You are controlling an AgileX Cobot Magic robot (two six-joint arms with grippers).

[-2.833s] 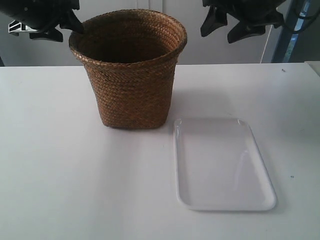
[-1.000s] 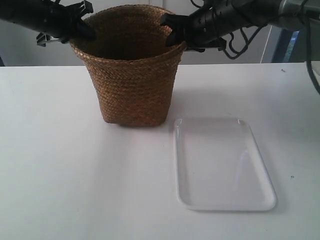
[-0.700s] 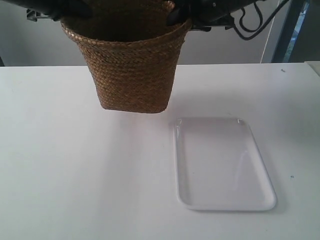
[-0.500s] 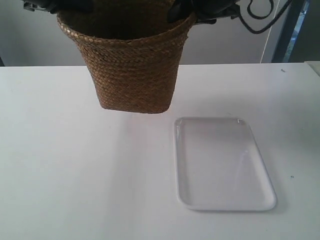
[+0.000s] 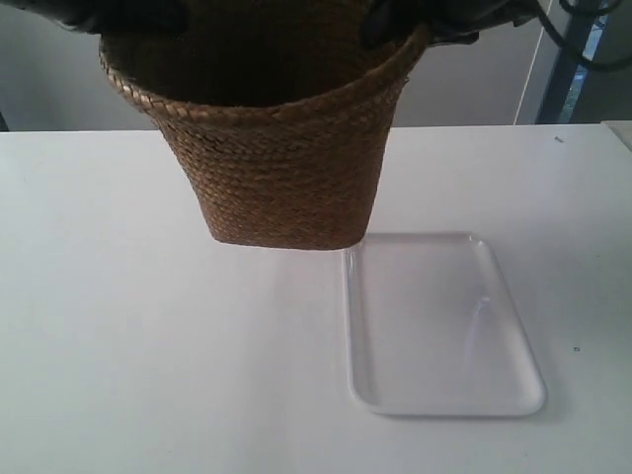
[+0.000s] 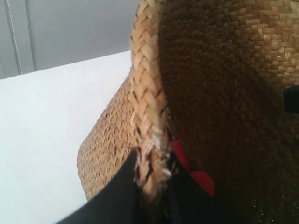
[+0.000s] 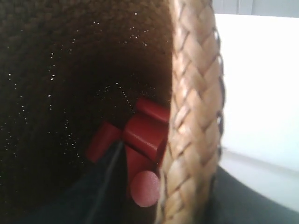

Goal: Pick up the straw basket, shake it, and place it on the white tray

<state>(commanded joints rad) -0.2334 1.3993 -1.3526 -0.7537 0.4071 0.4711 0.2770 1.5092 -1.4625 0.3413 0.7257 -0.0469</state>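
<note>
The straw basket (image 5: 281, 163) hangs in the air above the table, its base near the far left corner of the white tray (image 5: 439, 326). The arm at the exterior view's left (image 5: 138, 18) and the arm at the exterior view's right (image 5: 410, 22) each hold the braided rim on opposite sides. My left gripper (image 6: 152, 175) is shut on the basket rim (image 6: 147, 93), one finger outside and one inside. My right gripper (image 7: 187, 189) pinches the rim (image 7: 194, 107) the same way. Red pieces (image 7: 145, 135) lie in the dark interior, and the left wrist view shows a red piece (image 6: 198, 179) too.
The white table (image 5: 128, 336) spreads under the basket and round the tray. A pale wall stands behind, and a dark post with cables (image 5: 578, 49) stands at the back right.
The basket stood on the table with both grippers apart from it. Both closed on its rim, lifted it, and it now hangs larger in view and further right, toward the tray.
</note>
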